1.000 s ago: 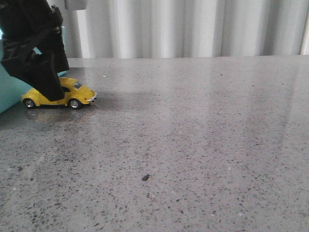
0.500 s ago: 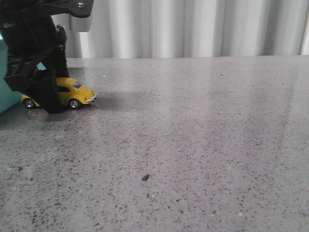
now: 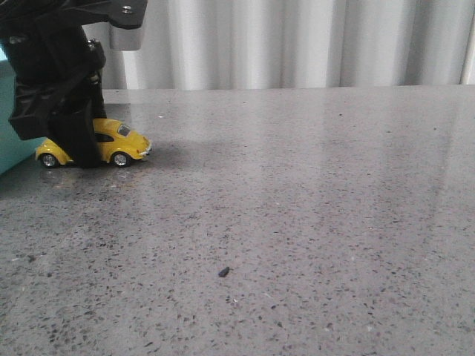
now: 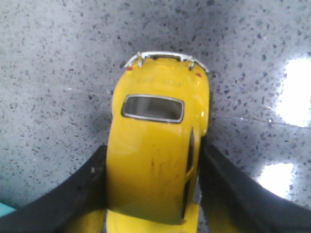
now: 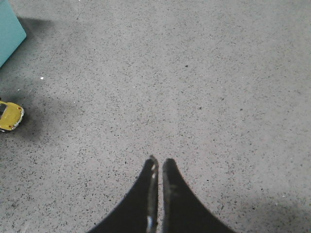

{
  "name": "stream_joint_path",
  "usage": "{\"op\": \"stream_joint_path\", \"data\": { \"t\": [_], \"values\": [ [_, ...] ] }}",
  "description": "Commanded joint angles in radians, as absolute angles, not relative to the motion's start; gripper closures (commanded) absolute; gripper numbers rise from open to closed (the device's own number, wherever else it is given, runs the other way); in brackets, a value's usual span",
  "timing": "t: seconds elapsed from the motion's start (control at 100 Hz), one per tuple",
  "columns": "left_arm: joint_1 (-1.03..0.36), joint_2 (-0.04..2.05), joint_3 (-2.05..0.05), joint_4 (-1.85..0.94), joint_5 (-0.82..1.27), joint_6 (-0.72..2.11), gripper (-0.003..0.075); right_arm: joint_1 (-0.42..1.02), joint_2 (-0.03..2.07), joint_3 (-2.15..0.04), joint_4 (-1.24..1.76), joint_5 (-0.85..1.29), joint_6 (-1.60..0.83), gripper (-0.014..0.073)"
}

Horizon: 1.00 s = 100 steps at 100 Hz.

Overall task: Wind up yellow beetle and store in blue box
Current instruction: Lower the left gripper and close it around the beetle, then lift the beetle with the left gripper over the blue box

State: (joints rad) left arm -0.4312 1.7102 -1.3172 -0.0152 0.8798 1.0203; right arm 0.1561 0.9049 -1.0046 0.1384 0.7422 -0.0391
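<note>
The yellow beetle (image 3: pixel 122 145) stands with its wheels on the grey table at the far left, next to the blue box (image 3: pixel 7 133), of which only an edge shows. My left gripper (image 3: pixel 79 157) reaches down over the car's middle. In the left wrist view the beetle (image 4: pixel 153 131) sits between the two black fingers (image 4: pixel 87 189), which press on both its sides. My right gripper (image 5: pixel 159 162) is shut and empty above bare table; it is out of the front view. From the right wrist view the beetle (image 5: pixel 9 115) and the box's corner (image 5: pixel 8 34) show far off.
The speckled grey table (image 3: pixel 312 208) stretches wide to the right of the car. A small dark speck (image 3: pixel 223 272) lies near the front middle. A pale curtain (image 3: pixel 297 44) hangs behind the table's far edge.
My left gripper has come down around the beetle and closed on its sides. The car has shifted slightly to the right. The right gripper shows no movement.
</note>
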Motion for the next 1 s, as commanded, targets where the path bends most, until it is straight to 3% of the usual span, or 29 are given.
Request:
{"op": "stream_joint_path", "data": {
  "t": [0.0, 0.54, 0.69, 0.99],
  "values": [
    [-0.438, 1.667, -1.371, -0.029, 0.897, 1.016, 0.0663, 0.155, 0.892, -1.029, 0.145, 0.671, -0.046, 0.0655],
    [-0.407, 1.665, -1.939, -0.105, 1.27, 0.923, 0.0682, 0.155, 0.892, -1.029, 0.145, 0.67, -0.046, 0.0655],
    [-0.323, 1.645, -2.027, -0.034, 1.27, 0.776, 0.0682, 0.155, 0.892, -1.029, 0.145, 0.67, -0.046, 0.0655],
    [-0.066, 1.631, -1.989, -0.022, 1.27, 0.392, 0.0682, 0.155, 0.892, -1.029, 0.145, 0.659, -0.046, 0.0655]
  ]
}}
